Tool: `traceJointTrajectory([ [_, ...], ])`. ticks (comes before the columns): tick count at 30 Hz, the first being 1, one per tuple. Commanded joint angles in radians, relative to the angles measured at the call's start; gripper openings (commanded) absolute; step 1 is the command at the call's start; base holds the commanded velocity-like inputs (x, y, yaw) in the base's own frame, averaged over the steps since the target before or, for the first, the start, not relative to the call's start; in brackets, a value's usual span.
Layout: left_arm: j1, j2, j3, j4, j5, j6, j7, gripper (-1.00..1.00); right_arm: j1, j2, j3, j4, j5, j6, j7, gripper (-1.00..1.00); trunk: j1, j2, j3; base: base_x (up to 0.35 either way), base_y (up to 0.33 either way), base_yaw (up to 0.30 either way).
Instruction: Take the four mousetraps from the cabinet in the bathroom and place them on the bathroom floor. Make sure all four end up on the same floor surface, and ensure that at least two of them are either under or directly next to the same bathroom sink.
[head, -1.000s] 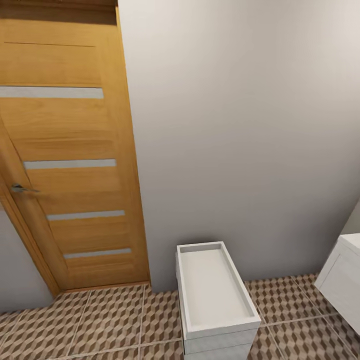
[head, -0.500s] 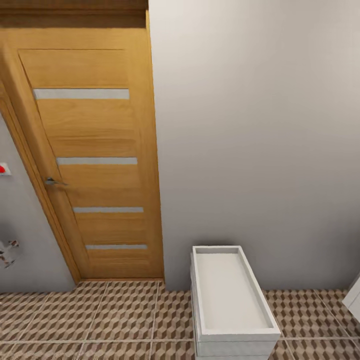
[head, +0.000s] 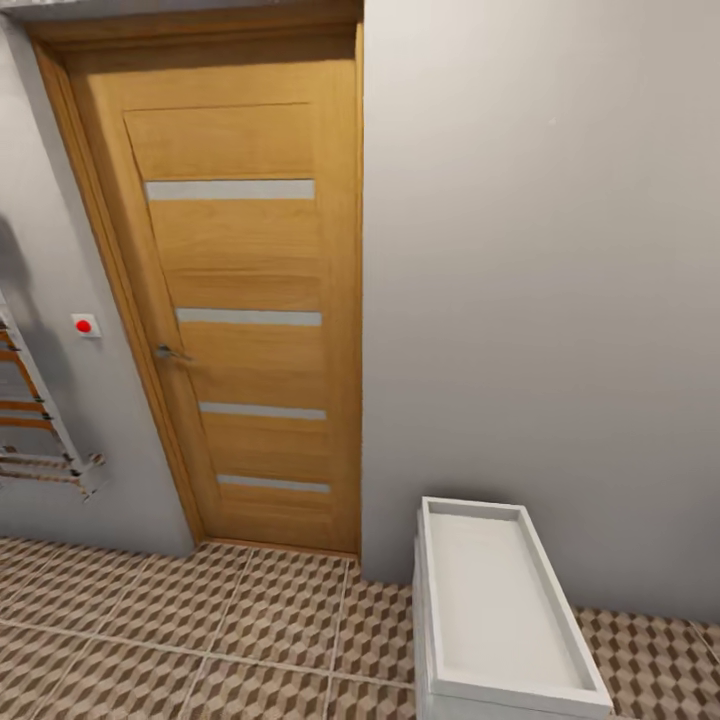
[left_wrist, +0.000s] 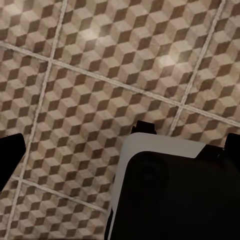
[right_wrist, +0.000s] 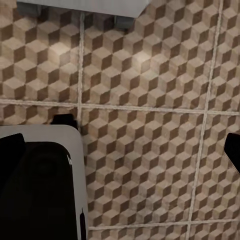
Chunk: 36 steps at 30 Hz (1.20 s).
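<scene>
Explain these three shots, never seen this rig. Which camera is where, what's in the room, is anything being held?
It is a simulated wheeled robot with two arms, driven by a person. The large picture comes from its head camera: a wooden door with a metal handle, a grey wall, a white box-like unit standing on the patterned bathroom floor, a towel rail and a small switch with a red dot at the left edge. The other two come from cameras near each gripper, pointing down at the same tiles. The dark shapes at those pictures' edges appear to be gripper parts, with bare floor between them, so I see nothing held.
</scene>
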Motion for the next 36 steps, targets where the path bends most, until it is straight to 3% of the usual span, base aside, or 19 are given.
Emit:
traceJointTrajectory([
  [1,-0.001,0.0,0.001,0.001,0.006,-0.004,0.001,1.0,-0.001,0.0,-0.003,0.003,0.002,-0.006,-0.002,1.0,0.0,-0.002,-0.002,0.0,0.0,0.28],
  [36,-0.001,0.0,0.002,0.0,0.004,-0.004,0.001,1.0,0.01,0.012,-0.003,0.003,0.004,-0.002,0.012,1.0,0.0,-0.002,-0.002,0.0,0.0,0.293],
])
